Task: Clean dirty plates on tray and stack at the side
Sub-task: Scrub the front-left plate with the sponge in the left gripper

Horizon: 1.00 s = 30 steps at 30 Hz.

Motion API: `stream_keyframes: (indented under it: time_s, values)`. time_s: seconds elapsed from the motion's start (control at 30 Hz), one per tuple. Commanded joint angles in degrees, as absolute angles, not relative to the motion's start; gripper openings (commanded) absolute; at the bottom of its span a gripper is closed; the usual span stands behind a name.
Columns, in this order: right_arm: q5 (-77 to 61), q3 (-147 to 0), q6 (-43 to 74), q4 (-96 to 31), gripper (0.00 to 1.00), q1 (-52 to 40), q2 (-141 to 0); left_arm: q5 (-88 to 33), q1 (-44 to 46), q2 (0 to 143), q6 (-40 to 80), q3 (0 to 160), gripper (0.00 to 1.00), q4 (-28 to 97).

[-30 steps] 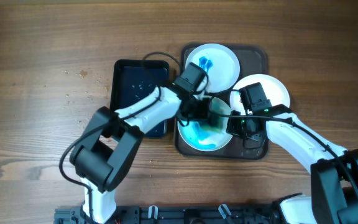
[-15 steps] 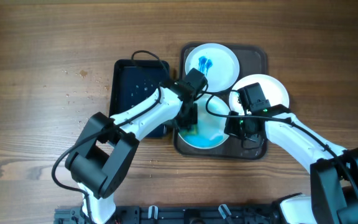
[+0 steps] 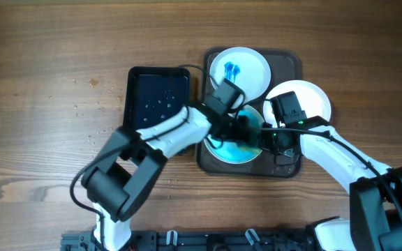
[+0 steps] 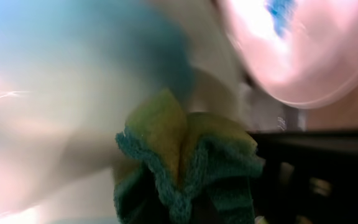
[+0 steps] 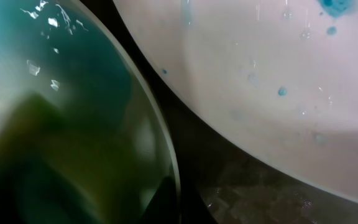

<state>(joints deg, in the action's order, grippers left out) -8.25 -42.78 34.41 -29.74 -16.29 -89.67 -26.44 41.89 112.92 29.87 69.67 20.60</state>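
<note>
The tray (image 3: 285,66) lies at the middle of the wooden table (image 3: 47,84) and holds all three plates. The far plate (image 3: 246,66) sits at the tray's 12 o'clock end, white with small blue smears near its centre. The near plate (image 3: 230,150) lies at the 6 o'clock end, and its surface is washed with blue-green. The side plate (image 3: 306,101) is at 3 o'clock, mostly white, hanging out over the tray's raised rim. The left gripper (image 3: 241,129) is down over the near plate. Its wrist view shows a green and yellow sponge (image 4: 185,165) pinched into a fold, clamped in the jaws and pressed against the tinted surface. The right gripper (image 3: 272,141) is at the 3 o'clock edge of the near plate. Its wrist view shows that plate's rim and a white plate spotted with blue, close up, and its jaws are together. A black basin (image 3: 155,90) stands just beside the tray at 9 o'clock, with scattered water droplets on its floor.
</note>
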Motion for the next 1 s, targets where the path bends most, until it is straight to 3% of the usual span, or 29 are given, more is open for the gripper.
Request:
stream_keyframes:
  time_s: [0.0,0.3,0.4,0.53,0.7,0.8,0.97]
  values:
    - [-5.93,-42.46,32.93,-30.48,0.04,-16.53,-90.43,-24.05,43.62,114.15,30.22,69.21,0.04,18.39]
    - [-5.93,-42.46,32.93,-30.89,0.04,-16.53,-90.43,19.53,37.54,113.78,30.89,69.8,0.04,36.03]
    - [-5.93,-42.46,32.91,-30.89,0.04,-16.53,-90.43,24.69,37.36,113.65,30.89,69.8,0.04,40.03]
    - [-5.93,-42.46,31.44,-30.89,0.04,-16.53,-90.43,18.81,37.36,113.51,30.92,69.82,0.04,38.52]
    - [-5.96,-42.46,29.78,-31.07,0.04,-16.56,-90.43,-10.85,37.36,113.47,31.29,69.8,0.04,28.8]
    - [-6.72,-42.46,27.11,-30.81,0.04,-16.56,-90.43,-22.5,39.05,113.47,35.16,69.63,0.04,21.74]
    - [-7.46,-42.46,23.99,-31.09,0.04,-16.56,-90.43,-20.82,44.64,113.47,35.2,69.63,0.04,14.13]
